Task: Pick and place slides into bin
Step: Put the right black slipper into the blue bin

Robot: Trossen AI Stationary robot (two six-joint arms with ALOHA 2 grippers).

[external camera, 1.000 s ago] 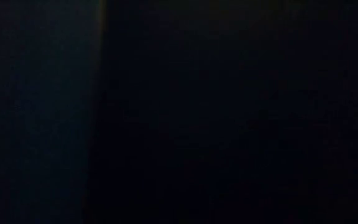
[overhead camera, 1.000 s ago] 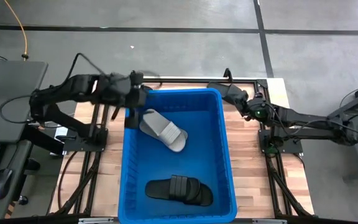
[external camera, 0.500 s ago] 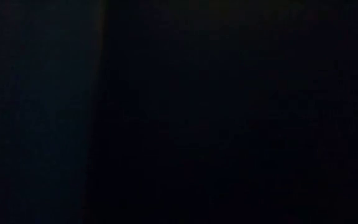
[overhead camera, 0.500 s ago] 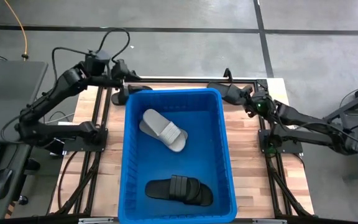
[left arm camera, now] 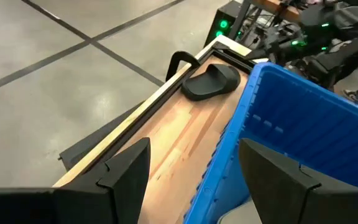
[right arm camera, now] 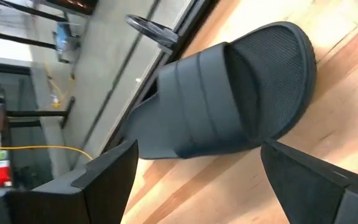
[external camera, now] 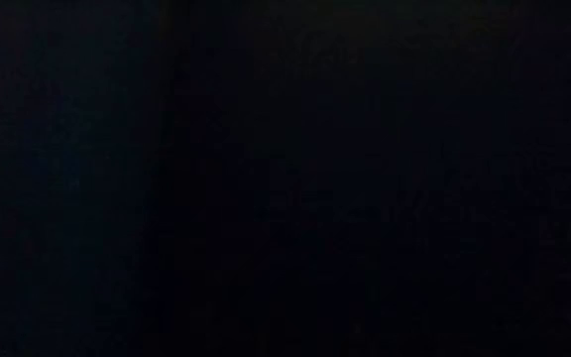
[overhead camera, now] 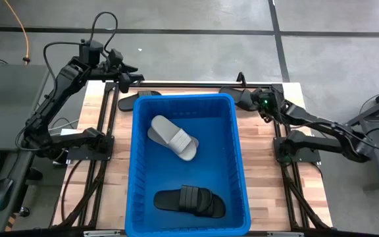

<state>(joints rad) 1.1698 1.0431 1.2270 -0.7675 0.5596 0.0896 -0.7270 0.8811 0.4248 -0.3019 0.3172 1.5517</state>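
High view, bin: large deep rectangular bright-blue plastic tub [overhead camera: 134, 164] sits mid-table on the light wooden slatted tabletop [overhead camera: 265, 171], between the two arms.
Inside bin, far end: light grey one-strap slide sandal [overhead camera: 172, 137], lying at an angle, near the tub's left wall.
Inside bin, near end: black one-strap slide sandal [overhead camera: 189, 200], lying roughly crosswise, well apart from the grey one.
Outside bin, far right corner: black slide w/ wide ribbed strap [overhead camera: 237, 97] on the wood, just beside the tub's far right corner.
Outside bin, far left corner: another black slide [overhead camera: 137, 100], partly hidden by the tub rim.
L gripper: [overhead camera: 124, 74] up over the table's far left corner, beyond the tub rim; fingers apart, nothing between them.
L wrist view: looks along the far edge strip of wood; blue tub wall [left arm camera: 291, 118] on one side, black slide [left arm camera: 211, 81] ahead at the far corner; both dark fingers [left arm camera: 126, 165] spread, empty.
R gripper: [overhead camera: 258, 104] low at the far right corner, right next to the black slide there.
R wrist view: black slide [right arm camera: 229, 99] fills the frame, resting on wood, lined up w/ the gap; fingers [right arm camera: 107, 171] wide apart, not touching it.
Low view: all dark, nothing readable.
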